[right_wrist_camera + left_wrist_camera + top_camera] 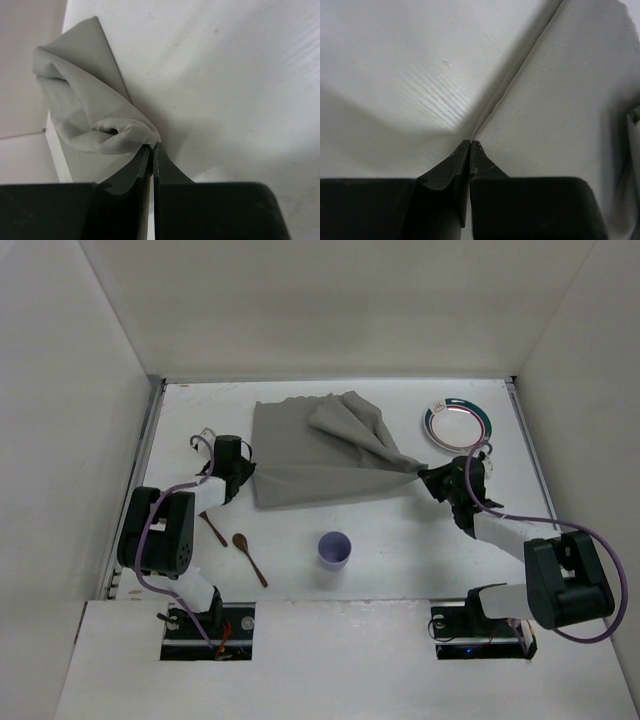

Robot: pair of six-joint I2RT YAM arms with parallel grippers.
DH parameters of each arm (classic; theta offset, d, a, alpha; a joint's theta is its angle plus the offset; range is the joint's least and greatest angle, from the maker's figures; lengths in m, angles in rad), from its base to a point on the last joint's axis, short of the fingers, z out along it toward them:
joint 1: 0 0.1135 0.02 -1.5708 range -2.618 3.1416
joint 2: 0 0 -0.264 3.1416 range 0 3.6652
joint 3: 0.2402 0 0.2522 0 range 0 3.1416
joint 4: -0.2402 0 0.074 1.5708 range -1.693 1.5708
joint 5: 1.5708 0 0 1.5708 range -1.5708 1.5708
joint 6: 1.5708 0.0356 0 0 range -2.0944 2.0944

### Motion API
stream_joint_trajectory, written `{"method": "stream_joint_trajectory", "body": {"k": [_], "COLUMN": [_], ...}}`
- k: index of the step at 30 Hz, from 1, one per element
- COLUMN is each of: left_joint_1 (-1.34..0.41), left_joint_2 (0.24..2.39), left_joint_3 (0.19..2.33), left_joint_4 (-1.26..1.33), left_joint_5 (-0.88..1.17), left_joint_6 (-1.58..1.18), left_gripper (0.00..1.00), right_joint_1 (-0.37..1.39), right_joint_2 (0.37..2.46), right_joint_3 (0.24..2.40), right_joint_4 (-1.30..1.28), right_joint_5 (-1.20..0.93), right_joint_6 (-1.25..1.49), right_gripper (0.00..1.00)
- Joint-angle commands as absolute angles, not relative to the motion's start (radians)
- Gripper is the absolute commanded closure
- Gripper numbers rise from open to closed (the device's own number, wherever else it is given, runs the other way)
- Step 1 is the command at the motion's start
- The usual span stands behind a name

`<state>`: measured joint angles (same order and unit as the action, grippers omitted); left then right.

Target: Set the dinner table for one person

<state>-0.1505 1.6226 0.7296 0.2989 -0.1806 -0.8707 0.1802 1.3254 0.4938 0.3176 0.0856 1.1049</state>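
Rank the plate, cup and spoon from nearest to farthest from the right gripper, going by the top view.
Measured from the right gripper, which is shut on the cloth:
1. Plate: just beyond the gripper, at the far right.
2. Cup: toward the bases, near the centre.
3. Spoon: left of the cup, by the left arm.

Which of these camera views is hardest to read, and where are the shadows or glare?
Top external: evenly lit and sharp, with mild glare on the plate. Left wrist: the hardest, since the left hand is near-black and soft, with a broad shadow at lower left. Right wrist: the right hand is also dark, but the grey cloth is well lit.
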Motion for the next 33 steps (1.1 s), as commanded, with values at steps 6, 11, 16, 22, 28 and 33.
{"method": "stream_joint_trajectory", "body": {"k": [6, 11, 16, 22, 28, 33], "left_joint_1": [-0.133, -0.165, -0.214, -0.237, -0.243, -0.263], "left_joint_2": [1.583, 1.386, 1.243, 1.239, 1.249, 1.287], "left_joint_3": [0.718, 0.638, 0.549, 0.485, 0.434, 0.434], "left_joint_4": [0.232, 0.166, 0.097, 0.090, 0.113, 0.138], "left_joint_5": [-0.279, -0.319, -0.307, -0.095, -0.081, -0.084], "left_joint_6": [-0.847, -0.835, -0.802, -0.830, -0.844, -0.850], "left_gripper": [0.86, 0.59, 0.46, 0.43, 0.43, 0.45], "right_joint_1": [0.206, 0.238, 0.439, 0.577, 0.607, 0.613], "right_joint_2": [1.215, 1.105, 1.107, 1.483, 1.762, 1.977], "right_joint_3": [0.460, 0.535, 0.716, 1.084, 1.373, 1.612], "right_joint_4": [0.215, 0.072, 0.006, -0.124, -0.215, -0.397], "right_joint_5": [0.208, 0.346, 0.489, 0.308, 0.307, 0.304], "right_joint_6": [1.086, 0.909, 0.594, 0.241, 0.052, -0.087], "right_gripper": [0.56, 0.42, 0.36, 0.34, 0.20, 0.16]}}
